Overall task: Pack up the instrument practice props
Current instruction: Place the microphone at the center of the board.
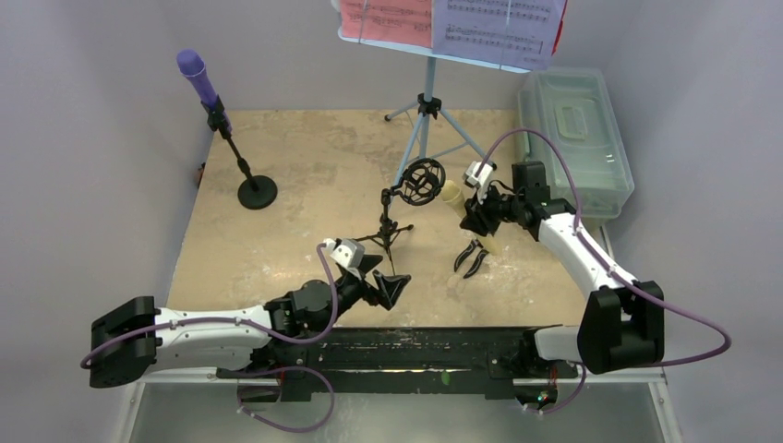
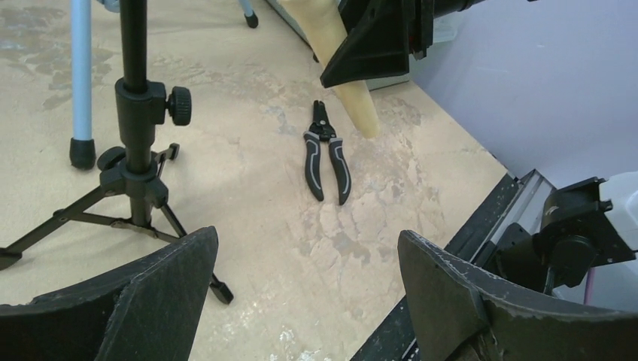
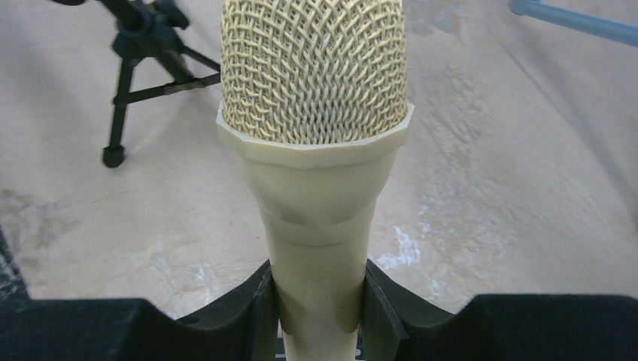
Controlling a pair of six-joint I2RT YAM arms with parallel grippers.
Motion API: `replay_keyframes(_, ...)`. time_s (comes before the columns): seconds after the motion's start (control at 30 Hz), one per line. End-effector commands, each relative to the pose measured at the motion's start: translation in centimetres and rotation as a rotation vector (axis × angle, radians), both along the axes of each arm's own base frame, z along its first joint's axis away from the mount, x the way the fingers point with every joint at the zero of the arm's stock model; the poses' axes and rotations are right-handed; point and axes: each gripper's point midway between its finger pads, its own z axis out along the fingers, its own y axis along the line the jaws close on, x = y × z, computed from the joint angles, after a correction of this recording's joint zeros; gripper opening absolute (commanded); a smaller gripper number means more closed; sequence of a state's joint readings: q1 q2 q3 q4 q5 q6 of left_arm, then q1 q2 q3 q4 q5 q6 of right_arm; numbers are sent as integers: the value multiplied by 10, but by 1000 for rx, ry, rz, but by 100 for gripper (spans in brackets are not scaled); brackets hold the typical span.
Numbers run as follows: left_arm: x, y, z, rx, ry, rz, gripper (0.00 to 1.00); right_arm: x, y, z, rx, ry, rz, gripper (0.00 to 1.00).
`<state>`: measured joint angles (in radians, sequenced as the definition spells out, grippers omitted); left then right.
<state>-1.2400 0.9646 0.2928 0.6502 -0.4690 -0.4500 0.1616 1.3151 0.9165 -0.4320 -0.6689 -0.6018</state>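
Where the table [image 1: 305, 175] ends nearside, left hand [image 1: 392, 288] gapes — pliers [image 2: 327, 162] beyond.

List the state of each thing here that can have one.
cream microphone, held by the right end effector
right end effector, shut on cream microphone
left end effector, open, empty
purple microphone, clipped on round-base pole, tilted
black mic tripod, standing, ring mount empty
music stand, standing, sheet-music pages on it
plastic box, lid on
pliers, lying flat
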Motion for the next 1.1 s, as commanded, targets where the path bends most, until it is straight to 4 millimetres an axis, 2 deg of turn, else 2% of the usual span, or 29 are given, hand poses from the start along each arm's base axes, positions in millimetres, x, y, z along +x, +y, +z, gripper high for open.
replay_keyframes(0.0,1,8,-4,16,-8,26,89,34,-20,13,-30,-106,-193,0)
replay_keyframes(0.37,5,14,-16,54,4,55,90,68,-56,11,-70,-203,-492,0)
replay_keyframes(0.63,5,17,-21,63,9,62,90,89,-92,-1,-149,-254,-730,0)
replay_keyframes(1.07,4,27,-23,40,16,85,90,104,-122,-21,-300,-314,-966,6)
